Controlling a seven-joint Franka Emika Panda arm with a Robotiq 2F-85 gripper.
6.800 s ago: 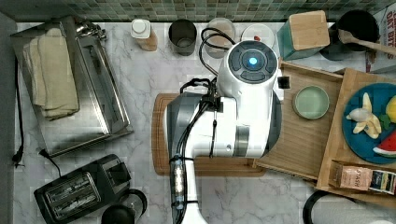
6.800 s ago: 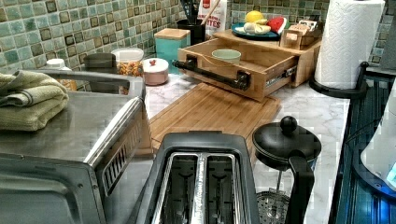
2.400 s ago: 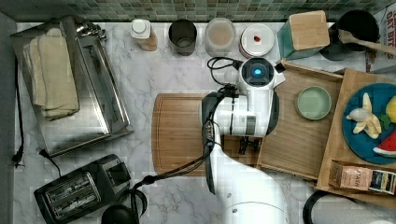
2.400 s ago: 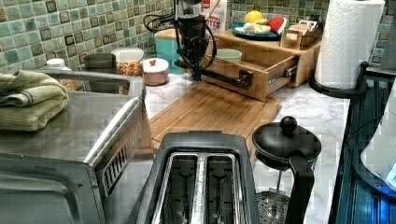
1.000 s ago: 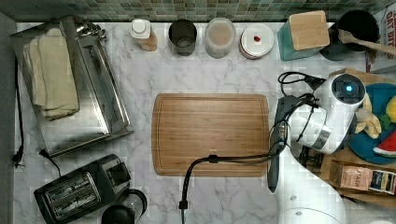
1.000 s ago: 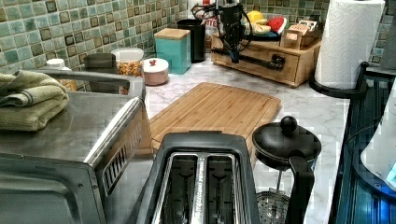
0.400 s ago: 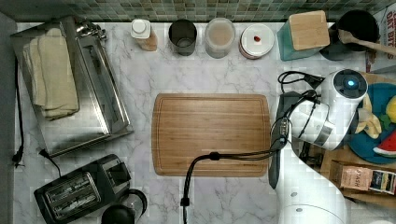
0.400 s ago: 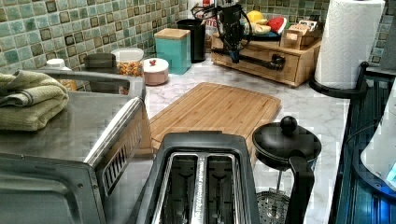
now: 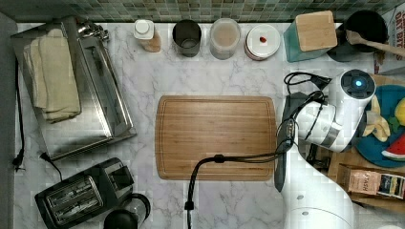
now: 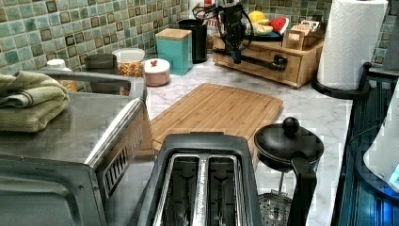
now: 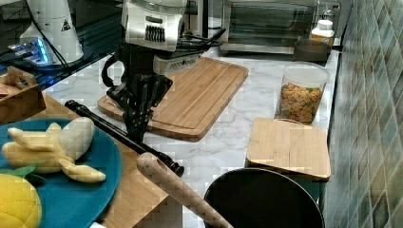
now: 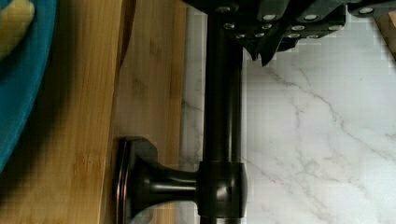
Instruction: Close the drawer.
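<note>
The fingers [image 11: 138, 124] point down at the dark bar handle [image 11: 124, 137] of the drawer [image 10: 260, 62]; they sit close together at the bar, but whether they grip it cannot be told. In the wrist view their tips [image 12: 261, 46] lie just beside the handle [image 12: 223, 116], over white marble. The drawer is pushed into the wooden stand [image 10: 305, 66], its front flush with the stand's face. On the stand top rests a blue plate [image 11: 76, 180] carrying a peeled banana [image 11: 57, 147]. The arm's white wrist [image 9: 353, 102] stands over the stand's edge at the top view's right. A wooden cutting board [image 9: 217, 137] lies flat at the centre of the marble tabletop [image 9: 143, 76], well apart from the drawer front. A toaster oven [image 9: 71, 86] and a toaster [image 9: 79, 195] occupy the top view's left.
</note>
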